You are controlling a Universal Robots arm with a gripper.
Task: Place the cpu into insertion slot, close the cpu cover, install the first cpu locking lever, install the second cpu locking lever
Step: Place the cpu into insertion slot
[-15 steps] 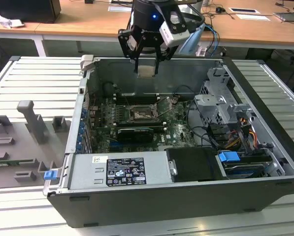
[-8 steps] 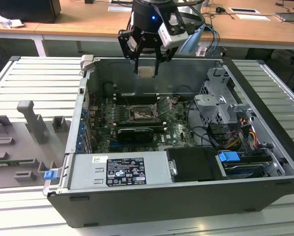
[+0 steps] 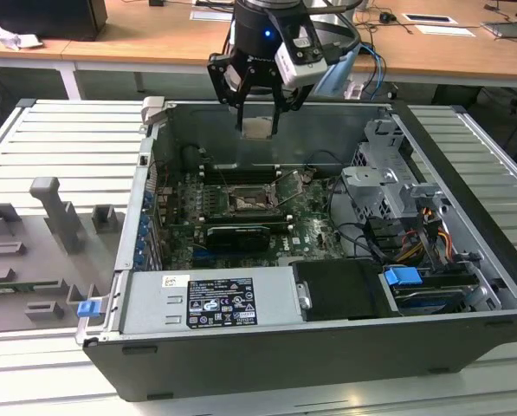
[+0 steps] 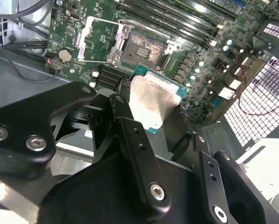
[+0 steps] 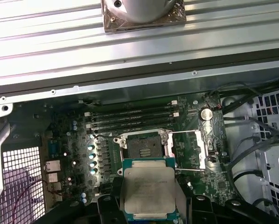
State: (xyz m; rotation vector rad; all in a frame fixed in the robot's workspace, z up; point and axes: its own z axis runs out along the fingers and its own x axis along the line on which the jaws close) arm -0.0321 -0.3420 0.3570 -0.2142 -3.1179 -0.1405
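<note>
cpu (image 4: pixel 151 100) sides hid. by tool fingers (image 4: pixel 132 140); arm (image 3: pixel 271 17) cut off, exterior view

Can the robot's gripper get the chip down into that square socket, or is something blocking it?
Probably yes. The gripper holds the cpu above the case, the cpu cover is swung open beside the insertion slot, and nothing lies over the slot.

No print can be read: faint markings on the cpu (image 5: pixel 151 189), and the black label (image 3: pixel 219 303) and white sticker (image 3: pixel 176 282) on the grey power supply (image 3: pixel 145 314), are too small.
</note>
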